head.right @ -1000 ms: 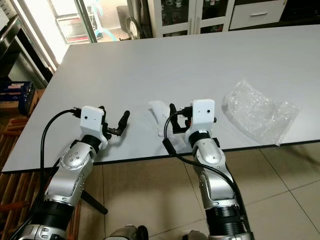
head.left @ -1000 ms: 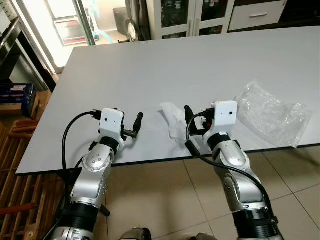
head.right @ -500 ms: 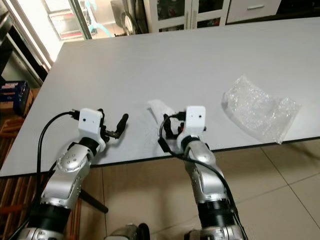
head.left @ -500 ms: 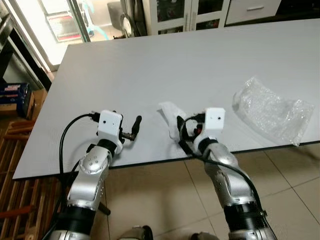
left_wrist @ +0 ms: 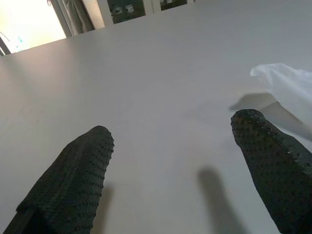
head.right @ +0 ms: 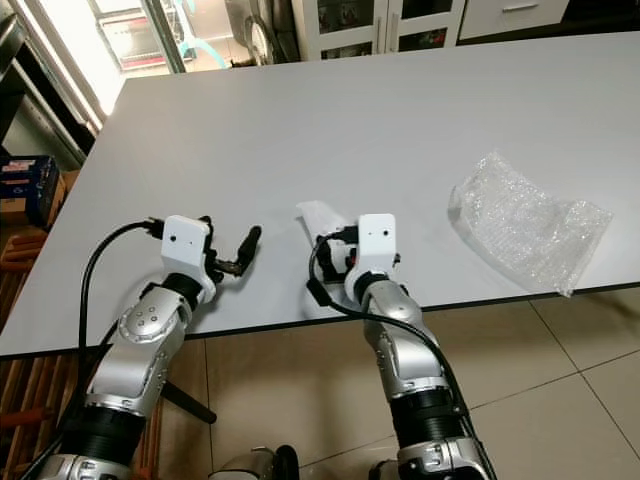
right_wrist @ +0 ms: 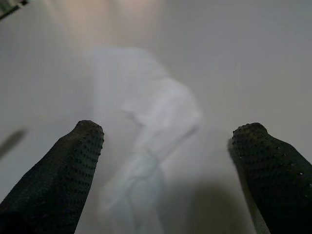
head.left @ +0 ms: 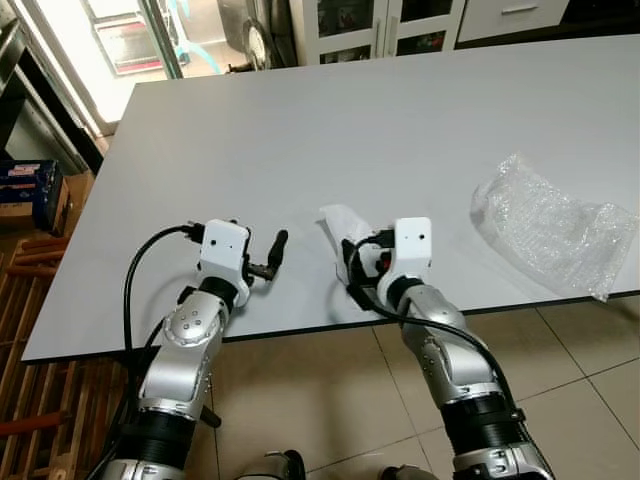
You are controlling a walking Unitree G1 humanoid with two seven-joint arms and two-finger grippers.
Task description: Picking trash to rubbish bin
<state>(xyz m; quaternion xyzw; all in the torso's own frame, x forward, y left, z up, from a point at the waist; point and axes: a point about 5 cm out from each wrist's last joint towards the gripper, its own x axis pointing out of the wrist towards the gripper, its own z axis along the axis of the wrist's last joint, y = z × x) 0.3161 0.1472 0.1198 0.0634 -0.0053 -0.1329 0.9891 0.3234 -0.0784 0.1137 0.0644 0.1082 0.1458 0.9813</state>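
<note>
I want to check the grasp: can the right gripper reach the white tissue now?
Probably yes. The right gripper is open, and the tissue lies on the table just ahead between its fingers, with nothing in between.

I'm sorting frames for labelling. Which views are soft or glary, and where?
Right wrist view: the white tissue is out of focus and hazy, while the fingers are sharp. Left wrist view: sharp fingers, soft shadows on the table. Left eye view: sharp, with blown-out daylight at the doorway.

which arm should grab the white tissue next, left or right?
Right. The right gripper is open with the crumpled white tissue lying between its fingers. The left gripper is open over bare table, the tissue off to its side.
</note>
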